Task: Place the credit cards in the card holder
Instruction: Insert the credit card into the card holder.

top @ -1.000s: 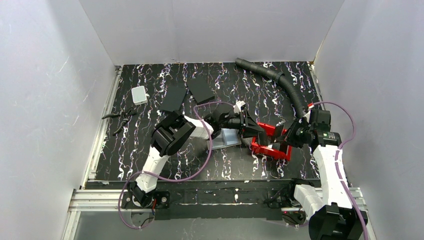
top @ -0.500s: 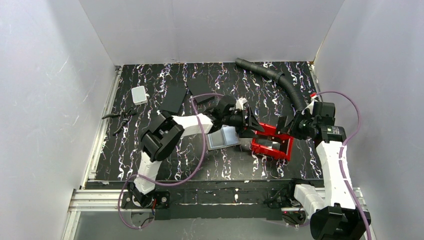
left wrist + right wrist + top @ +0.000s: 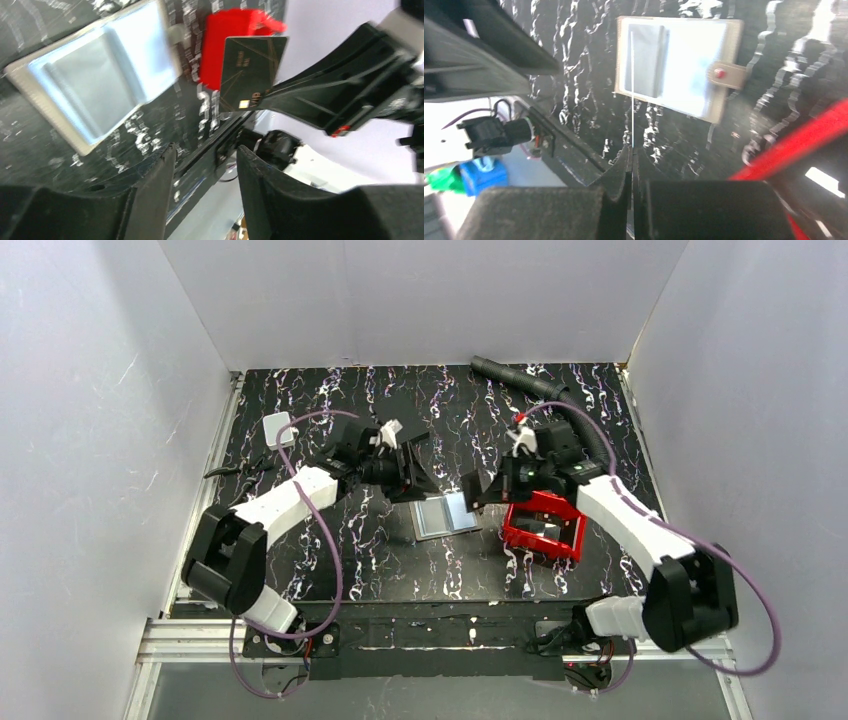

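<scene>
Work surface: black marbled table [image 3: 480, 570] enclosed by white walls; both arms reach in over its centre.

Left arm [image 3: 290, 502]: extended from the left; left gripper [image 3: 412, 468] hangs just behind the card holder; in the left wrist view its two fingers [image 3: 155, 200] stand partly apart with nothing between them; jaws open and empty.

Right arm [image 3: 620, 515]: bent in from the right, passing over the red tray [image 3: 520, 537]; right gripper [image 3: 472, 495] sits at the card holder's right edge; jaws pinched together on one credit card [image 3: 250, 70], gripped at its lower corner.

Black corrugated hose [image 3: 560, 400]: lies along the far right of the table.

Red tray: open-topped, just right of the card holder.

Card holder [image 3: 445, 515]: lies open and flat at table centre, glossy pockets upward, snap tab [image 3: 726, 74] on one side.

Credit card: dark, held on edge beside the card holder, seen edge-on in the right wrist view; contact with the pockets cannot be determined.

White rounded box [image 3: 278, 428]: far left, well apart from the card holder.
</scene>
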You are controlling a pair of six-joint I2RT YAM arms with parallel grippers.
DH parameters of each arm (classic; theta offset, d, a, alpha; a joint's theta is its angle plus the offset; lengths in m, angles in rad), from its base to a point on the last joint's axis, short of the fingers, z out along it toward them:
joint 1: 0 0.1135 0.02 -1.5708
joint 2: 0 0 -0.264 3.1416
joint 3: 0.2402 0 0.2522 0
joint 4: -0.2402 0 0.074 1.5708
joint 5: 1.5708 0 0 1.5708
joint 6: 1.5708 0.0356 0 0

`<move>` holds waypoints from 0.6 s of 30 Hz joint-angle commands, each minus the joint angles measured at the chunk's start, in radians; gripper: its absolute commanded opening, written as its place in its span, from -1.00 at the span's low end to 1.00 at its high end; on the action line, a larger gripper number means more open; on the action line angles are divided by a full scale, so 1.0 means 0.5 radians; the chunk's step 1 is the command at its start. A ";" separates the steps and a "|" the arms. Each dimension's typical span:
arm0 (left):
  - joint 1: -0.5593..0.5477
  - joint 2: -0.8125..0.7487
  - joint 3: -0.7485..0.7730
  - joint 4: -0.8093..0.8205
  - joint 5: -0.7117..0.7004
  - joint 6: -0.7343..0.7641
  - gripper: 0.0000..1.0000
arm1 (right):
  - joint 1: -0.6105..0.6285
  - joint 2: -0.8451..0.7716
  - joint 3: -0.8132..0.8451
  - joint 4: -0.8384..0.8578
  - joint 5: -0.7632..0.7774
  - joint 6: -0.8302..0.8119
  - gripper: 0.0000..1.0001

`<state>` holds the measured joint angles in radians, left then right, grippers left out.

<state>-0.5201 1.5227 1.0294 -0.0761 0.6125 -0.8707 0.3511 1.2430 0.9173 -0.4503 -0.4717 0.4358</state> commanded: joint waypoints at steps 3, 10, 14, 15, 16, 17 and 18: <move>0.013 0.241 -0.145 -0.124 0.121 0.036 -0.27 | 0.163 0.406 0.028 0.446 -0.316 0.144 -0.97; 0.001 0.454 -0.060 -0.161 0.031 0.024 -0.40 | 0.198 0.715 0.069 0.371 -0.357 0.032 -0.97; 0.000 0.565 0.006 -0.275 -0.010 0.028 -0.43 | 0.197 0.737 0.048 0.352 -0.322 -0.002 -0.97; 0.000 0.590 0.020 -0.298 -0.007 0.032 -0.45 | 0.197 0.752 0.044 0.357 -0.329 -0.005 -0.97; -0.001 0.601 0.020 -0.308 -0.018 0.028 -0.45 | 0.199 0.760 0.036 0.368 -0.329 -0.007 -0.97; 0.000 0.606 0.018 -0.315 -0.037 0.032 -0.45 | 0.197 0.768 0.030 0.375 -0.324 -0.009 -0.97; 0.000 0.612 0.019 -0.335 -0.054 0.044 -0.45 | 0.197 0.775 0.028 0.374 -0.312 -0.016 -0.97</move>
<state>-0.5144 1.8175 1.0149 -0.1692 0.6128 -0.8650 0.4473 1.6173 0.9203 -0.2867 -0.6132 0.4580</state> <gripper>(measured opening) 0.280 0.031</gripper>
